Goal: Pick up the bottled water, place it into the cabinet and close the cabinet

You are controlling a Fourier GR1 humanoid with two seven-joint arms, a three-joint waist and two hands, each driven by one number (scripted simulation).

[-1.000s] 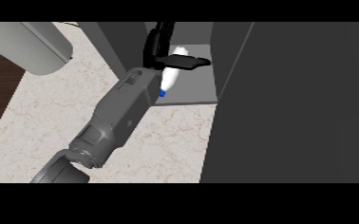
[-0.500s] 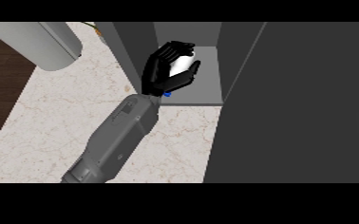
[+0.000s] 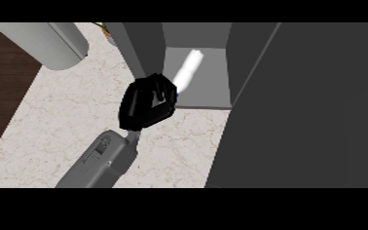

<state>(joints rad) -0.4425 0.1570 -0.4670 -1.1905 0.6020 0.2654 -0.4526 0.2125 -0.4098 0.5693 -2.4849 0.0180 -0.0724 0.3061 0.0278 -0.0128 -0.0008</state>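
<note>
The bottled water (image 3: 188,69) lies on its side on the cabinet's floor (image 3: 208,90), a pale bottle with its blue cap towards the counter. My left hand (image 3: 147,105) hovers over the counter at the cabinet's front left corner. It is open and holds nothing, and its fingertips are just short of the cap. The cabinet door (image 3: 295,112) stands open, a dark panel that fills the right of the view. My right hand does not show.
The pale marble counter (image 3: 64,122) runs under my forearm (image 3: 101,161). The cabinet's left wall (image 3: 144,46) rises just behind my hand. A large grey cylinder (image 3: 54,44) juts in at the top left. Dark wood floor (image 3: 14,78) shows past the counter's left edge.
My hand has let go of the bottle and drawn back out of the cabinet towards the counter. The bottle now lies inside by itself.
</note>
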